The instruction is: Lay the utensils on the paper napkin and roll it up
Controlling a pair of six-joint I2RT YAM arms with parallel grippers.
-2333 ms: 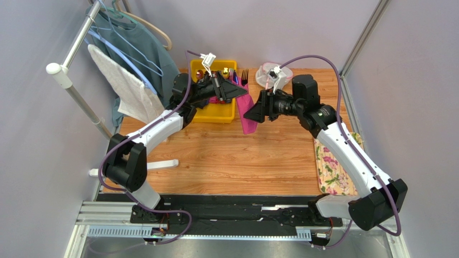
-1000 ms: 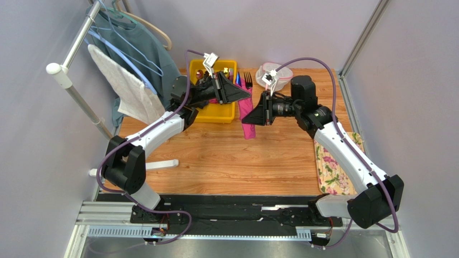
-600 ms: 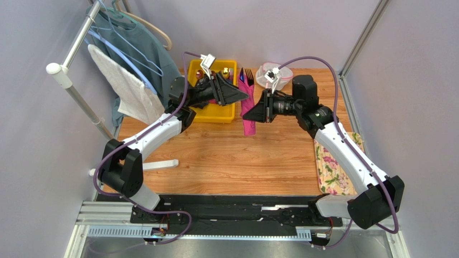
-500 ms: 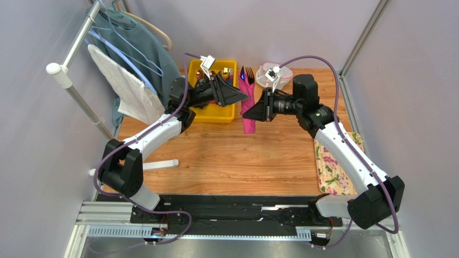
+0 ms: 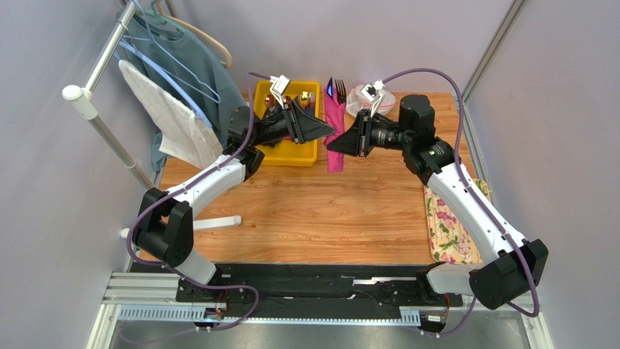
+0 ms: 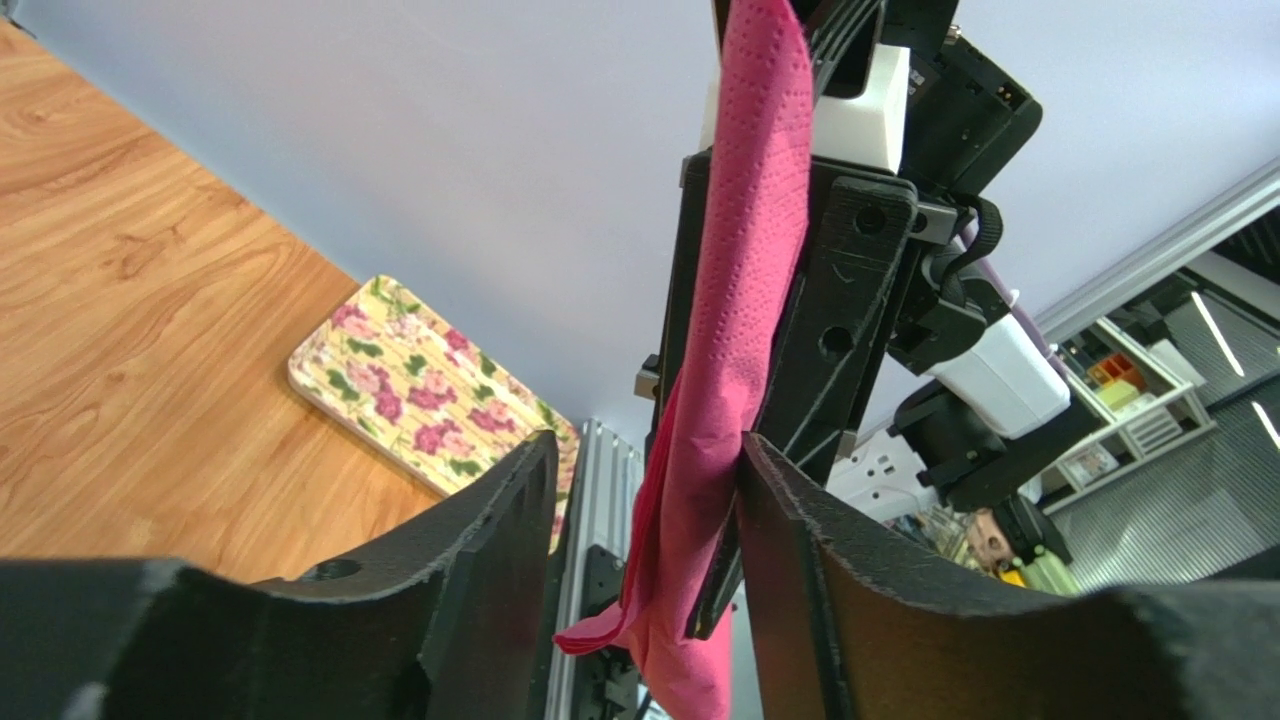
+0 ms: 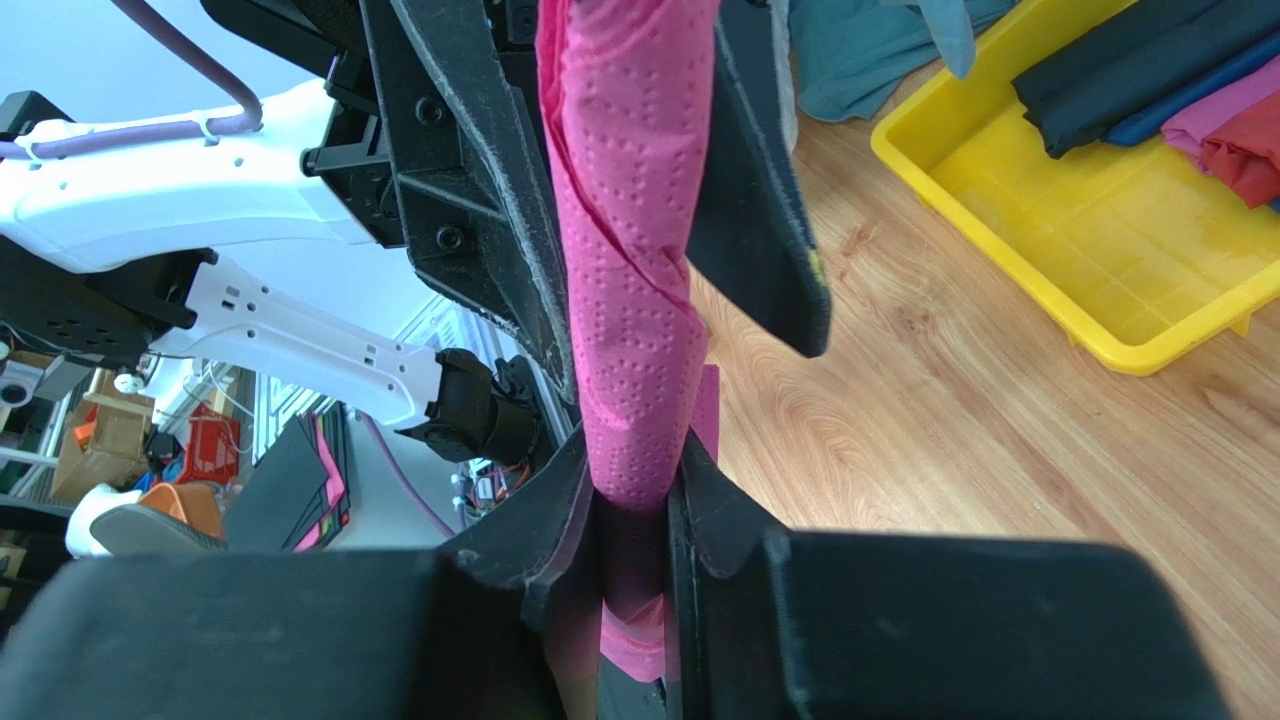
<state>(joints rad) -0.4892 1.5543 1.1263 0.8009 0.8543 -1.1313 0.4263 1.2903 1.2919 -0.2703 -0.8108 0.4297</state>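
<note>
The paper napkin [image 5: 335, 134] is a magenta roll held upright in the air over the table's back middle. Out of its top stick the utensils [image 5: 339, 89], a dark fork's tines and a blue-black tip. My right gripper [image 5: 333, 144] is shut on the roll's lower part; the right wrist view shows the napkin [image 7: 631, 255] pinched at my right gripper [image 7: 631, 495]. My left gripper [image 5: 329, 131] stands open around the roll. In the left wrist view the napkin [image 6: 736, 345] leans on one finger of my left gripper [image 6: 646, 450], apart from the other.
A yellow bin [image 5: 291, 151] with sleeved cutlery stands just left of the roll. A white mesh pouch [image 5: 360, 98] lies at the back. A floral board [image 5: 451, 225] lies along the right edge. A garment rack [image 5: 94, 102] with hangers and clothes stands at the left.
My left gripper has let go of the roll and opened. My right gripper has raised the roll and carried it toward the back, more upright.
</note>
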